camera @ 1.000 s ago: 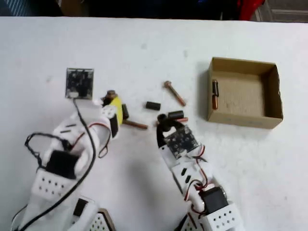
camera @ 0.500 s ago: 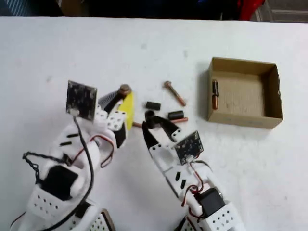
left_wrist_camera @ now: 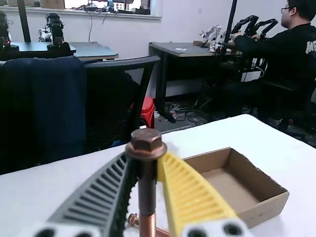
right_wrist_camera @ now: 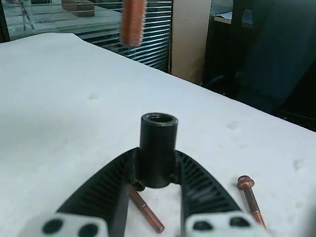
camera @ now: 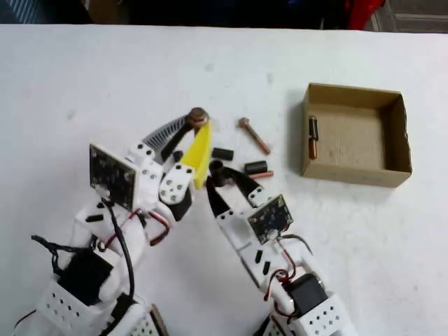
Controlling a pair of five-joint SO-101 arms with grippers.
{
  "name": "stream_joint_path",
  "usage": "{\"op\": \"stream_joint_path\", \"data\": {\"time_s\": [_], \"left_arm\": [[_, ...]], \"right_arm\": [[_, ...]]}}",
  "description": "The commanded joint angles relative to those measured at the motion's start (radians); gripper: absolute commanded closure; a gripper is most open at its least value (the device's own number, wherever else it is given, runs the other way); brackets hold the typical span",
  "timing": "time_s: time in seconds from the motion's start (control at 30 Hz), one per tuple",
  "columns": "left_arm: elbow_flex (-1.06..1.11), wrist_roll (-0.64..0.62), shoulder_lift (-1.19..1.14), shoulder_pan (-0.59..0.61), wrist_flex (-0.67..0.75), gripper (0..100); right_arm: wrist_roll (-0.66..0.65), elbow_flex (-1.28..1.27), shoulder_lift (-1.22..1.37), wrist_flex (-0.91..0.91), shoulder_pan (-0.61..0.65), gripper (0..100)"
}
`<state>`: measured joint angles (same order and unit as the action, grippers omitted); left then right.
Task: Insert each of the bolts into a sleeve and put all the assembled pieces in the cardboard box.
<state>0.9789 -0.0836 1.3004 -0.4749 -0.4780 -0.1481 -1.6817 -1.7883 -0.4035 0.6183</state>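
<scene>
Copper bolt (left_wrist_camera: 146, 148) held head-up in left gripper (camera: 195, 127); right gripper (camera: 218, 179) clamps sleeve (right_wrist_camera: 158, 143), bore up. Step: insertion. Next, I judge: centre shank over bore, lower.

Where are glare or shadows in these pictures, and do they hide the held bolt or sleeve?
High view: even light, no glare on the table, only soft shadows. Left wrist view: a bright window behind, yet the bolt in the left gripper is well lit. Right wrist view: bright blinds behind; the black sleeve in the right gripper looks dark, its bore in shadow.
</scene>
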Motion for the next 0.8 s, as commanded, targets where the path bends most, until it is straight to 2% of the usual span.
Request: {"op": "stream_joint_path", "data": {"time_s": [0.0,0.3,0.63,0.77], "left_arm": [[0.021,0.006,0.018,-0.047,0.051,97],[0.186,0.006,0.019,-0.042,0.281,97],[0.190,0.005,0.019,-0.047,0.284,97],[0.190,-0.074,0.019,-0.041,0.282,97]], "right_arm": [[-0.020,-0.008,-0.012,0.028,-0.008,98.1],[-0.020,-0.008,-0.012,0.067,-0.007,98.1],[-0.020,-0.008,-0.012,0.068,-0.008,98.1],[-0.020,-0.008,-0.012,0.068,-0.008,98.1]]}}
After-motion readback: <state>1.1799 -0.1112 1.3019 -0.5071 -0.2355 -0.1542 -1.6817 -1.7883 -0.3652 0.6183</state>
